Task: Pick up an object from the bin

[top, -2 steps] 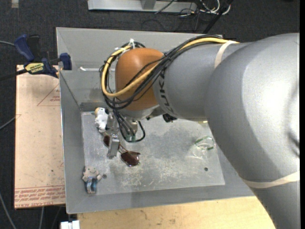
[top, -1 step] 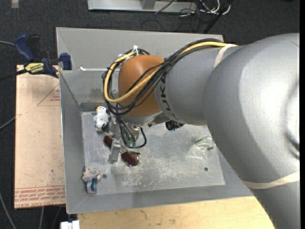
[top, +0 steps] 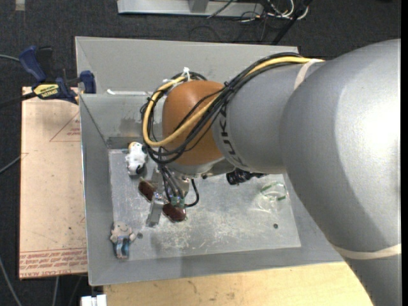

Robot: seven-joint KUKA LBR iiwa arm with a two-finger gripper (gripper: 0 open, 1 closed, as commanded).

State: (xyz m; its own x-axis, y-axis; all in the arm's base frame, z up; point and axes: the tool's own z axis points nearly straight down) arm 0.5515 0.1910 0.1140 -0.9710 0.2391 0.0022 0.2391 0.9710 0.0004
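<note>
Looming nearest, the arm (top: 331,145) is reaching in from the right, its orange cover (top: 188,123) hanging over the bin's left half. Below it the gripper (top: 164,203) is hovering low at the left-centre of the bin (top: 217,234). A dark red-brown lens of a pair of sunglasses is lying just beside its tip, on the near side. Whether the two are touching, and whether the gripper is standing open or closed, I cannot tell, since cables and shadow are hiding it.

I am judging the pair to be wide, light and thin, perhaps glossy, so it is likely to be slipping under a shallow pinch. Taking it low down, across its narrow middle, is looking safest.

The other lens of the same sunglasses is lying just left of the gripper and could be getting nudged. Farther off, a white toy (top: 134,158) is sitting toward the far-left wall, a small figure (top: 121,240) is lying in the near-left corner, and a clear wrap (top: 273,194) is resting well apart to the right.
</note>
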